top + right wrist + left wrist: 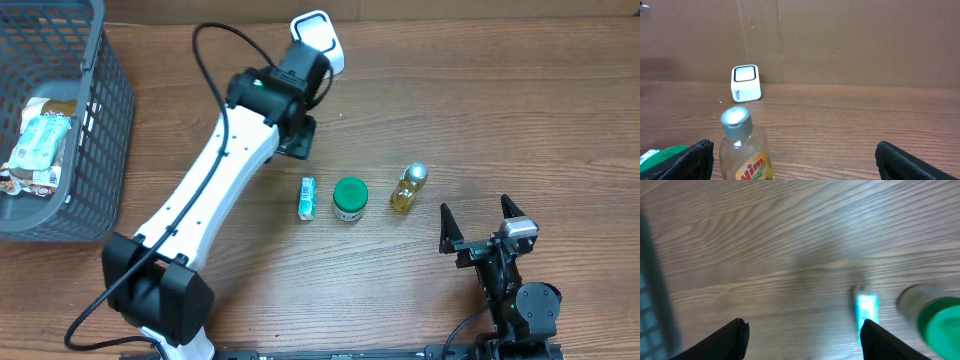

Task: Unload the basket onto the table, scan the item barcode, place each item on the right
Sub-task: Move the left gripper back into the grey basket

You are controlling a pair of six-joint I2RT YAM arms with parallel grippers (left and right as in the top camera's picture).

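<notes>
Three items stand in a row mid-table: a small teal box [307, 197], a green-lidded jar [349, 199] and a yellow dish-soap bottle [408, 188]. The white barcode scanner [318, 40] sits at the far edge and is also in the right wrist view, scanner [746, 82]. My left gripper [297, 140] hovers just behind the teal box. Its blurred view shows the jaws [802, 335] open and empty, with the box [866, 309] by the right finger and the jar [935, 322] beyond. My right gripper [480, 228] stands open near the front, the bottle [745, 147] just ahead of its left finger.
A grey mesh basket [100, 110] with packaged goods inside stands at the left edge. The left arm's white link [205, 190] stretches diagonally over the table's left half. A brown board wall [840, 40] rises behind the scanner.
</notes>
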